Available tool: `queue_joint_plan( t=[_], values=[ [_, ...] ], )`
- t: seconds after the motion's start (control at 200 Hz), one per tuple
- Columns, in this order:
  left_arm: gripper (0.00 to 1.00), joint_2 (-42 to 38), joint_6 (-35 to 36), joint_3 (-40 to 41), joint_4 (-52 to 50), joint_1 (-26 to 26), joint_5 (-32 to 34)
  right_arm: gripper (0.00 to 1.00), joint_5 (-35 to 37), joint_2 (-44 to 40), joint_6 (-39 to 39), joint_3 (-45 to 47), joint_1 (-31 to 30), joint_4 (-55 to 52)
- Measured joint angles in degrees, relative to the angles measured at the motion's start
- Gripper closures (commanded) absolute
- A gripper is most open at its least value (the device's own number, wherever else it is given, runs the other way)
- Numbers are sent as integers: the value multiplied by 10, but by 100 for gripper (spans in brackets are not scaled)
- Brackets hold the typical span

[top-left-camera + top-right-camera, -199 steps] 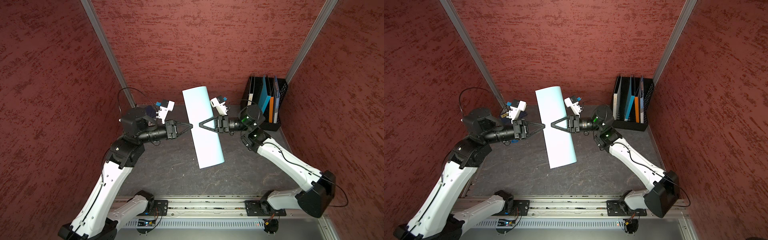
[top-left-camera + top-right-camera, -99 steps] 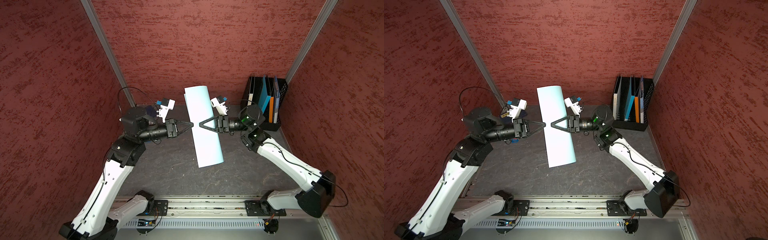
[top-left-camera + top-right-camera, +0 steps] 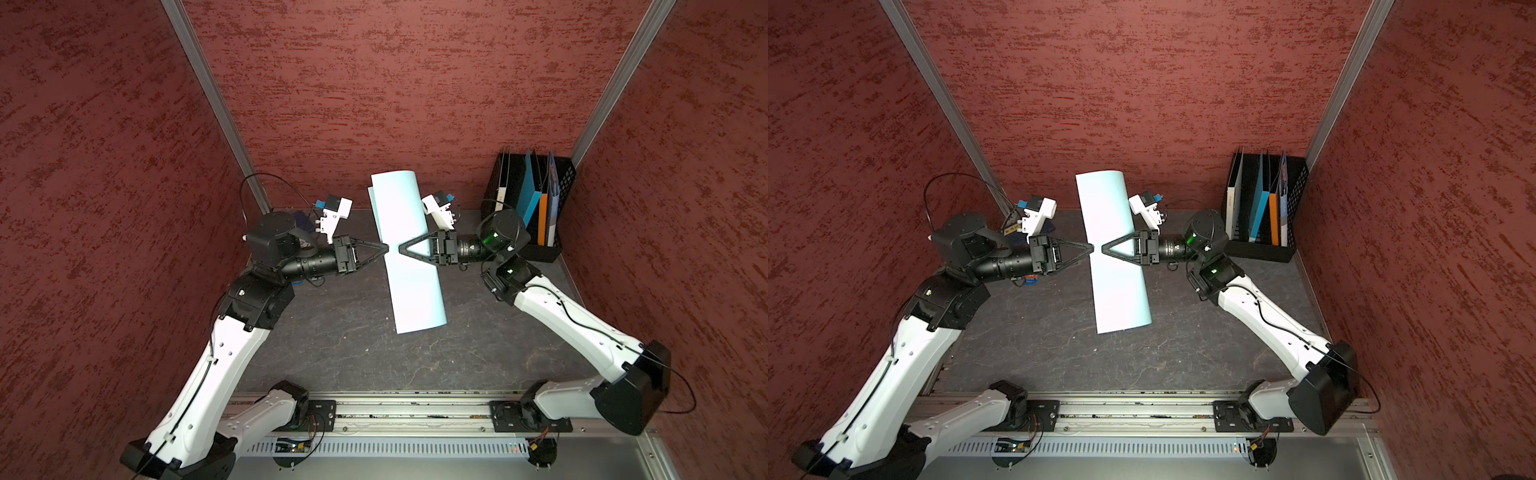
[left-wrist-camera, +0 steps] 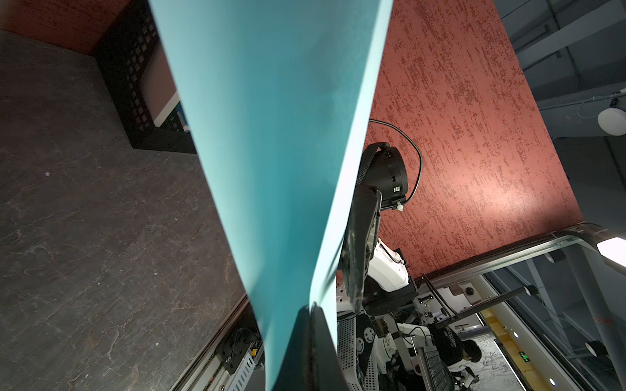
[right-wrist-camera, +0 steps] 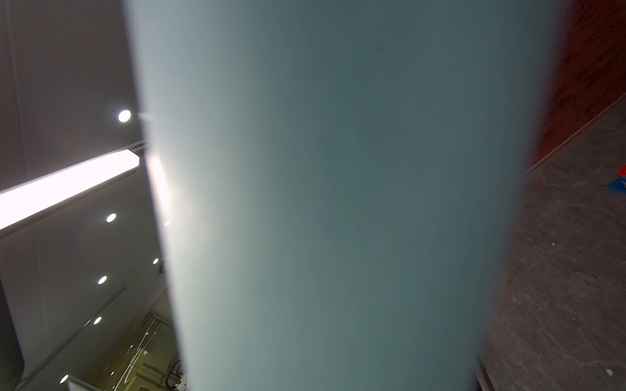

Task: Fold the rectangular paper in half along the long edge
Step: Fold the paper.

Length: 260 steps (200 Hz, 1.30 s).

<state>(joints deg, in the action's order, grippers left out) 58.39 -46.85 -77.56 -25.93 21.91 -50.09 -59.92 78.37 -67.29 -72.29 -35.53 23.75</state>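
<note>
Stereo head is mounted high over the front rail [image 3: 415, 415], pitched steeply down toward the back wall [image 3: 415, 83] — the whole surface [image 3: 332, 353] and the file rack [image 3: 567, 187] are covered in both top views, framing near-identical, only a small sideways offset. Left wrist camera is set just behind the left hand [image 4: 310, 311], aimed along it across the surface toward the right arm [image 4: 386, 176]; the paper [image 4: 271, 152] is seen mid-frame at very close range. Right wrist camera is nearly blocked by the paper, blurred from closeness — ceiling lights [image 5: 67, 189] at one edge, a strip of surface at the other. The paper is shared by all four views.
</note>
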Motion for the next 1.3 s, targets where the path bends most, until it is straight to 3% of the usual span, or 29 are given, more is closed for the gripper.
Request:
queue_joint_plan(
  t=[0.351,0.877,1.303],
  values=[
    [100,0,-4,6,3,0,-4,56,12,5,-9,0,0,27],
    [100,1,-5,7,3,0,-5,71,12,6,-9,0,0,31],
    [97,1,-8,7,3,0,-6,76,11,-1,0,0,0,22]
  ],
)
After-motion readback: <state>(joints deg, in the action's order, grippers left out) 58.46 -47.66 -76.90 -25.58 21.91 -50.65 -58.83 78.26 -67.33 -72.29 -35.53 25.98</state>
